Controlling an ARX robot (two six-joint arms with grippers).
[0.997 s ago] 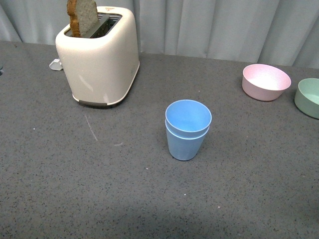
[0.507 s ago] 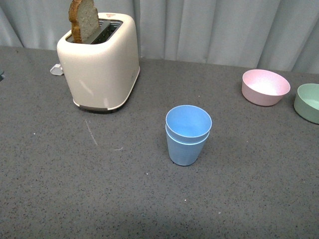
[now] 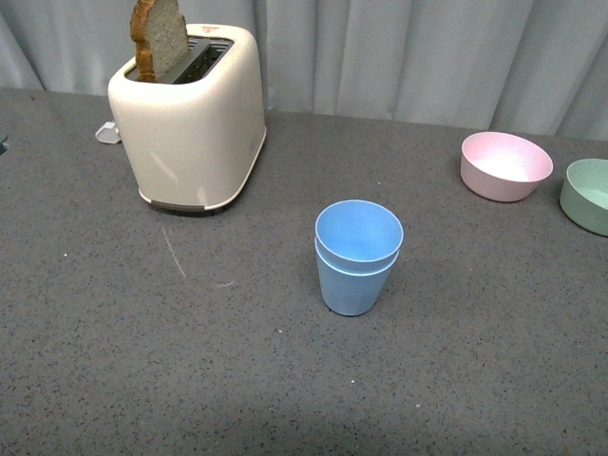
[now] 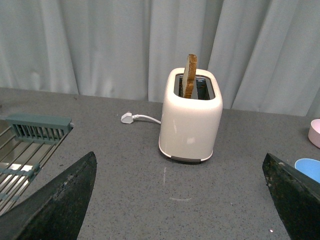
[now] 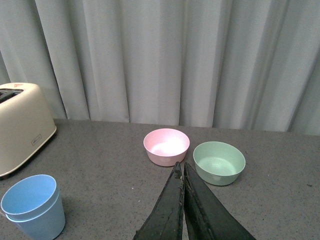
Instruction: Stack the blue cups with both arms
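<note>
On the grey tabletop [image 3: 456,380] stands a cream toaster [image 3: 190,114], then the blue cups [image 3: 357,256] — already nested, upright, mid-table. They look light, stiff and smooth; best held by the upper wall near the rim. Left pincer [image 4: 180,200] gapes wide and empty — right pincer [image 5: 183,207] is pressed closed, holding nothing.
</note>
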